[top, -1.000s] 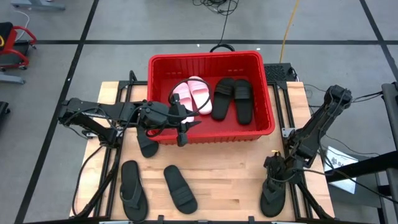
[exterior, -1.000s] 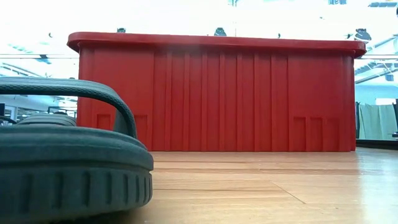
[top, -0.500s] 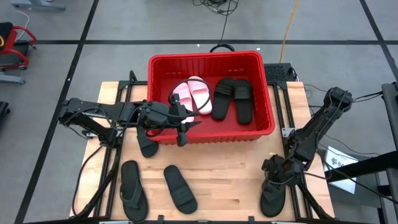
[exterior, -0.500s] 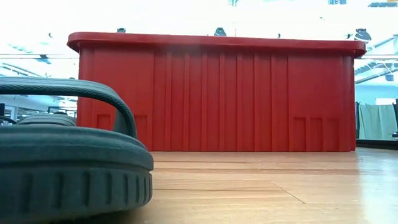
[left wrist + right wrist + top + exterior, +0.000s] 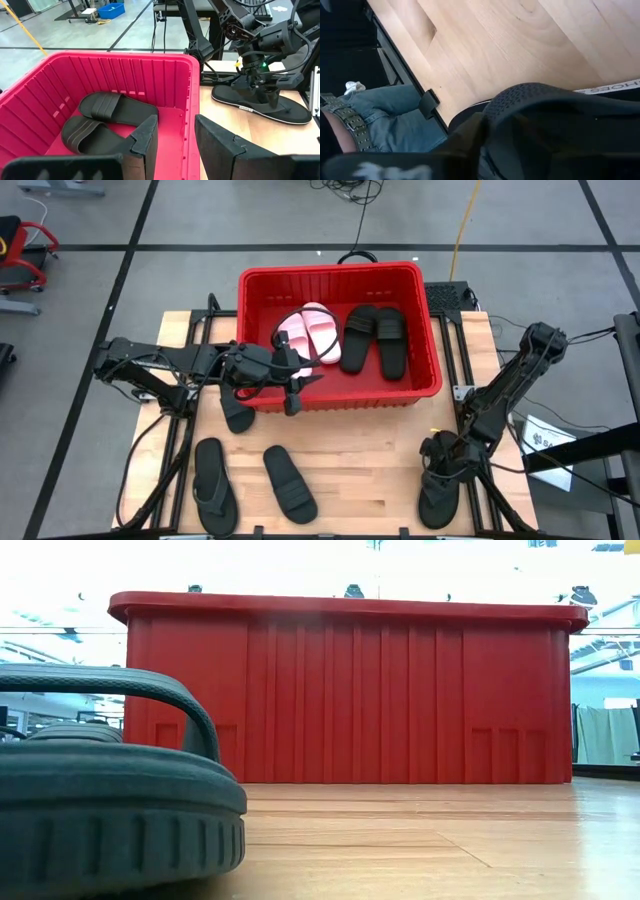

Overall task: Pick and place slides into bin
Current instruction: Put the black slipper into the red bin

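The pale wooden plank table (image 5: 350, 470) carries everything. At its far side stands the large rectangular red plastic bin (image 5: 340, 285) with tall ribbed walls and a thick rim. Inside it lie a pair of pale pink-white slides (image 5: 308, 332) toward the left and a pair of black wide-strap slides (image 5: 375, 340) toward the right.

The left arm reaches across from the table's left side, and the left gripper (image 5: 297, 385) hangs over the bin's near-left wall – its two dark fingers (image 5: 145, 145) stand apart with nothing between them, the rim of the bin showing in the gap in the left wrist view.

The right arm bends down at the table's near-right corner, where the right gripper (image 5: 440, 465) sits low on a black thong flip-flop (image 5: 437, 502) lying flat on the wood. The right wrist view shows the flip-flop's textured edge pressed close against the fingers, but whether they are clamped on it cannot be told.

Three more black sandals lie on the near-left part of the table: a black slide (image 5: 236, 412) just beside the bin's near-left corner, a black flip-flop (image 5: 212, 484) near the front edge, and a black wide-strap slide (image 5: 289, 482) beside it – all apart from each other.

A person in blue jeans (image 5: 390, 112) stands just beyond the table's edge.
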Robot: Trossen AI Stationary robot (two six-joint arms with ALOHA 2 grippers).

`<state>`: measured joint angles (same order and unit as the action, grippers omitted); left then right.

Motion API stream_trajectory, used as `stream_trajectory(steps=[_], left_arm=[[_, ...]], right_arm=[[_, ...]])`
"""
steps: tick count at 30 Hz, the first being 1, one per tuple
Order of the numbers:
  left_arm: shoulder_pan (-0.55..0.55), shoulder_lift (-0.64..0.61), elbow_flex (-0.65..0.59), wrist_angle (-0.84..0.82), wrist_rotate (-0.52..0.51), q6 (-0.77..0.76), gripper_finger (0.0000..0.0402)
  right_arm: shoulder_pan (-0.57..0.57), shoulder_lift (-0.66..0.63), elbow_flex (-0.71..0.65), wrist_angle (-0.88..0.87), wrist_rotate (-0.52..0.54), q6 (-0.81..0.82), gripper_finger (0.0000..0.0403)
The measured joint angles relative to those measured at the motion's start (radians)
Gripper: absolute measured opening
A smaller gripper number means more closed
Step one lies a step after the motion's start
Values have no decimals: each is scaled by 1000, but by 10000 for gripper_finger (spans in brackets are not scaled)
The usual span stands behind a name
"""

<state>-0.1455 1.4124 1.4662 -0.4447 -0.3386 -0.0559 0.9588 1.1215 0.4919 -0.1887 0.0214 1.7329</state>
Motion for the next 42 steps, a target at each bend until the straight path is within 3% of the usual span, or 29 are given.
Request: stream_trajectory(steps=[3, 5, 18, 29, 42], left_arm=[[0, 0, 0, 0, 0, 0, 127], [0, 0, 0, 0, 0, 0, 127], [0, 0, 0, -3, 0, 3, 127], [0, 0, 0, -54, 0, 2, 127], [-1, 0, 0, -54, 28, 6, 127]], right_arm=[[0, 6, 0, 6, 2, 7, 23], [0, 6, 0, 18, 13, 3, 10], [-3, -15, 3, 56, 111, -24, 1], [-4, -42, 104, 58, 153, -116, 1], [-4, -98, 260, 58, 421, -348, 0]])
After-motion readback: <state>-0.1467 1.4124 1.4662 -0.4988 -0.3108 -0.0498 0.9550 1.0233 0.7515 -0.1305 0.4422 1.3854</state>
